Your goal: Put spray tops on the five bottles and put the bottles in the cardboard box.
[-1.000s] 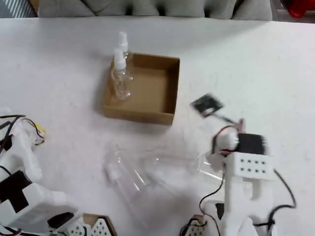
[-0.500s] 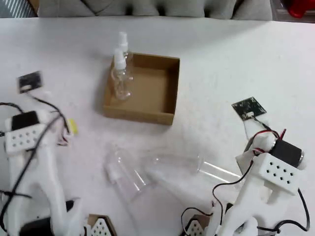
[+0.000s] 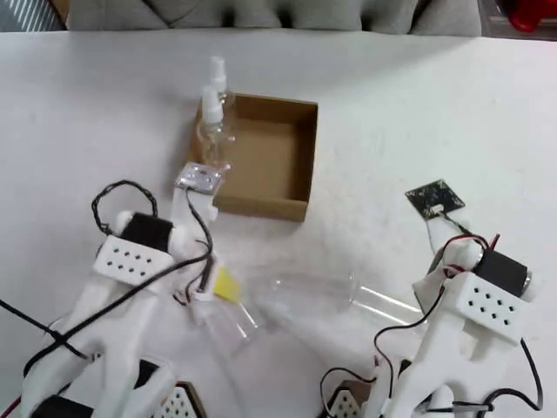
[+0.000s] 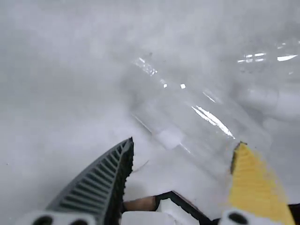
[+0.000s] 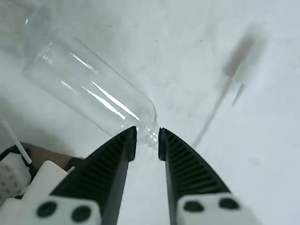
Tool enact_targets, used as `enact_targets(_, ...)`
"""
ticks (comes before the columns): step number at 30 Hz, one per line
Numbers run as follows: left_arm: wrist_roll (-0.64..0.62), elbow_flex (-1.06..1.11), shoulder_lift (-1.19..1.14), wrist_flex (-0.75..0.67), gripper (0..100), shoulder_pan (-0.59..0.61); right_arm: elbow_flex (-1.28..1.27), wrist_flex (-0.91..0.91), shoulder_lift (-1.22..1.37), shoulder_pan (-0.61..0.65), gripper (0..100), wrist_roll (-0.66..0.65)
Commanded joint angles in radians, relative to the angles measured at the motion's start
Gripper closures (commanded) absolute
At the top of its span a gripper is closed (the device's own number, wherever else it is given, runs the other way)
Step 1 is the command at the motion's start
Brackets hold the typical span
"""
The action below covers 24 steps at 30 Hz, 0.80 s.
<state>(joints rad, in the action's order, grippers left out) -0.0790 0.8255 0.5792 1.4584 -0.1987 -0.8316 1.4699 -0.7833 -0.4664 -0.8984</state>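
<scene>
1. The right gripper [image 5: 147,132] was pinched nearly closed on the threaded neck of an uncapped bottle [image 5: 89,89] lying flat. A loose spray top [image 5: 243,65] lay just beyond its tips.
2. The left gripper [image 4: 185,143] gaped wide and empty, with another clear bottle [image 4: 201,108] lying just ahead of it.
3. Two capped bottles [image 3: 214,131] stood at the cardboard box [image 3: 278,165], well beyond both grippers. Three bottles apparently remained to be capped and boxed.

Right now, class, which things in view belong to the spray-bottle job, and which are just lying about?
Job:
- cardboard box
- two capped bottles at its left wall
- uncapped bottle, neck in the right gripper
- loose spray top
- open left gripper above a clear bottle

Lying about:
- grey cushions
- red thing
</scene>
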Motion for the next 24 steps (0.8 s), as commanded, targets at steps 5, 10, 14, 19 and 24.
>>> enact_targets(5,-0.061,0.038,0.025,-0.014,63,-0.03,-0.048,-0.122,-0.007,0.013,94.7,-0.014)
enact_targets(10,-0.069,0.087,0.025,-0.049,62,-0.028,-0.044,-0.124,-0.016,0.047,94.7,-0.014)
enact_targets(14,-0.121,0.129,0.007,-0.15,62,-0.035,-0.046,-0.119,-0.016,0.087,94.7,-0.008)
enact_targets(19,-0.126,0.089,-0.131,-0.17,62,-0.036,-0.048,-0.12,-0.016,0.088,94.7,-0.006)
enact_targets(24,-0.126,0.012,-0.309,-0.184,63,-0.036,-0.049,-0.12,-0.016,0.088,94.7,-0.006)
